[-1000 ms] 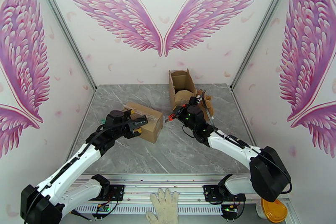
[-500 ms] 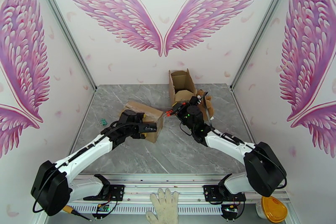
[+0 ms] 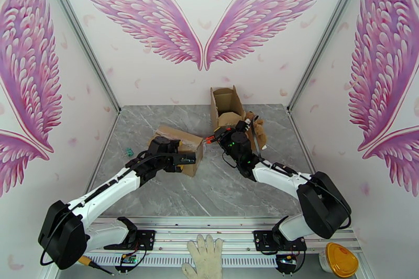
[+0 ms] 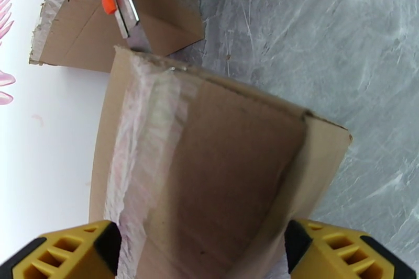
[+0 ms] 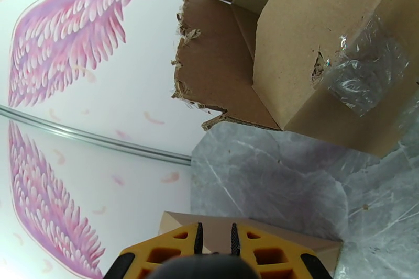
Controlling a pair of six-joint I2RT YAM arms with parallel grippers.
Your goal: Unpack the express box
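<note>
- Top view: the express box (image 3: 175, 137), sealed and brown, lies on the grey marble table (image 3: 220, 191), left of centre.
- The left gripper (image 3: 187, 158) is at the box's near right end, its arm reaching in from the lower left.
- The right gripper (image 3: 219, 134) is just right of the box's far corner. An orange utility knife (image 3: 210, 140) sticks out of it towards the box.
- An opened box (image 3: 226, 101) stands at the back of the table, flaps up. A brown lump (image 3: 257, 129) lies beside it; I cannot tell what it is.
- A white glove (image 3: 205, 260) lies on the front rail, and a yellow-lidded tub (image 3: 341, 261) sits at the lower right.
- Left wrist view: the yellow fingers (image 4: 68, 256) stand very wide apart, one on each side of the express box. The cardboard fills the whole gap and both pads look to be against its sides, so the box is held across its width.
- A strip of clear tape runs along the box's top.
- The knife's blade tip sits at the far edge of the box, by the tape end. The opened box is behind it.
- Right wrist view: the yellow fingers (image 5: 162, 248) are nearly closed, with only a narrow slot between them. Only the dark end of the knife's handle shows here.
- An edge of the express box shows just beyond the fingertips. The opened box is further off at the upper right, with a torn flap and a scrap of clear tape on its side.
</note>
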